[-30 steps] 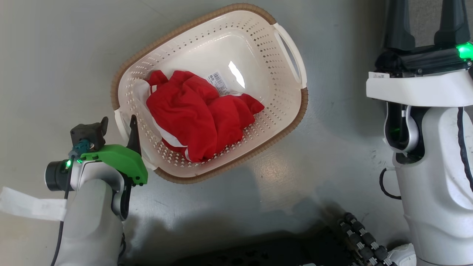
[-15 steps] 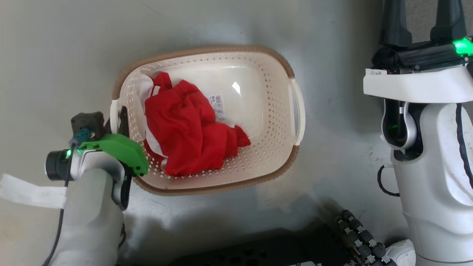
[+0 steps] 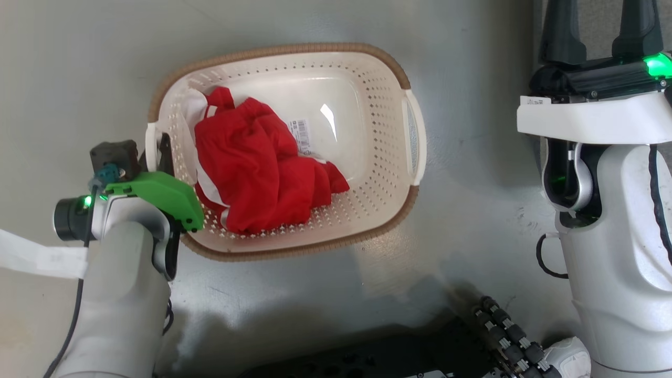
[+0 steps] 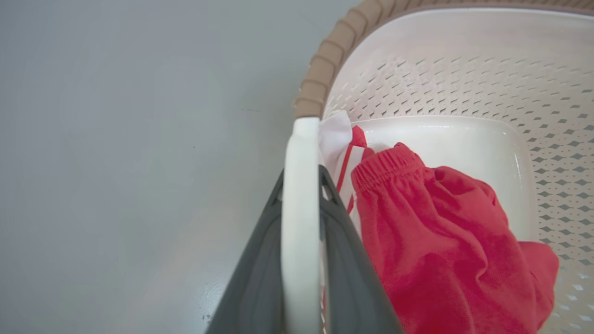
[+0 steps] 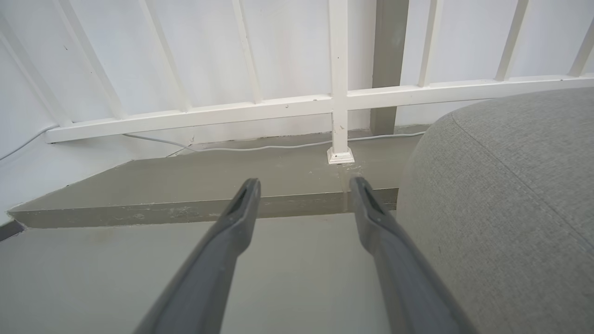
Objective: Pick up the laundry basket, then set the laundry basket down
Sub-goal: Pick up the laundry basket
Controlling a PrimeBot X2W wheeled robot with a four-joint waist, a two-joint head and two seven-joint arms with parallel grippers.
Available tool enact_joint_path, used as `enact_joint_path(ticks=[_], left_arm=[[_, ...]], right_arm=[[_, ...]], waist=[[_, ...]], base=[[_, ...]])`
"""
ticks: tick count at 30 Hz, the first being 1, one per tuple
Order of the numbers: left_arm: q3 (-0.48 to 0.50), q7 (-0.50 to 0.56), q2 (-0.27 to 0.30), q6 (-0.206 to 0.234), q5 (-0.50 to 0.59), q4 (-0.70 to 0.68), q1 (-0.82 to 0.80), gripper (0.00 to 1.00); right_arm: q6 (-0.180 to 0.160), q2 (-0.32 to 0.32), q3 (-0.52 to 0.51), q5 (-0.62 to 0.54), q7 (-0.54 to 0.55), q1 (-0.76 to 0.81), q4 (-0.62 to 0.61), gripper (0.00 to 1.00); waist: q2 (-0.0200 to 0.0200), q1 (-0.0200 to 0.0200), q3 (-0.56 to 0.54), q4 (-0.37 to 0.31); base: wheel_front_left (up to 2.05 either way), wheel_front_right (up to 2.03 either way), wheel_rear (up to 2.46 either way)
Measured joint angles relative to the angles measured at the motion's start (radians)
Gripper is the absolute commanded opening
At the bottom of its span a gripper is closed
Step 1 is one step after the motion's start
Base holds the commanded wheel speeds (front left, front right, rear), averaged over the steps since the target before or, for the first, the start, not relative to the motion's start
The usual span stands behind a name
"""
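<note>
The laundry basket (image 3: 294,50), cream perforated plastic with a brown woven-look rim, lies lengthwise across the grey floor in the head view. A crumpled red garment (image 3: 257,173) with white trim sits in its left half. My left gripper (image 3: 157,152) is shut on the basket's white left handle (image 4: 300,153); in the left wrist view a dark finger presses on each side of that handle, at the gripper (image 4: 300,178). I cannot tell whether the basket's bottom touches the floor. My right gripper (image 3: 598,21) stands open and empty at the upper right, well away from the basket's right handle (image 3: 415,139).
My dark wheeled base with rollers (image 3: 504,336) is at the bottom edge. In the right wrist view the open right gripper (image 5: 304,183) faces a raised floor step (image 5: 199,204) and a white railing (image 5: 338,93), with a grey sofa (image 5: 510,195) close on the right.
The basket has swung clockwise in the head view, from slanting up to the right to lying nearly level. My left gripper, still on the handle, shifted slightly up and left. The right arm barely moved.
</note>
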Motion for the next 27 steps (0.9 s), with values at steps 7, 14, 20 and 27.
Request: enact_joint_path(ticks=[7, 14, 20, 27], left_arm=[[0.004, 0.0, 0.007, 0.009, 0.0, 0.019, -0.048, 0.0], [0.003, -0.002, 0.007, 0.01, 0.001, 0.033, -0.069, 0.0], [0.003, -0.011, 0.009, 0.01, 0.001, 0.058, -0.076, 0.0], [0.003, -0.018, 0.008, 0.01, 0.0, 0.079, -0.081, 0.22]], right_arm=[[0.0, 0.0, -0.002, 0.0, 0.0, 0.0, 0.0, 1.0], [0.0, 0.0, -0.001, 0.0, 0.0, 0.0, 0.0, 1.0], [-0.001, 0.0, -0.001, 0.0, 0.0, 0.0, 0.001, 1.0], [-0.002, 0.0, -0.001, 0.0, 0.0, 0.0, 0.002, 1.0]], waist=[[0.0, -0.0001, -0.004, -0.008], [0.0, 0.0, -0.008, -0.013], [0.0, -0.0001, -0.009, -0.015], [0.0, 0.0, -0.01, -0.016]], base=[[0.0, 0.0, 0.0], [0.0, 0.0, 0.0], [0.0, 0.0, 0.0], [0.0, 0.0, 0.0]])
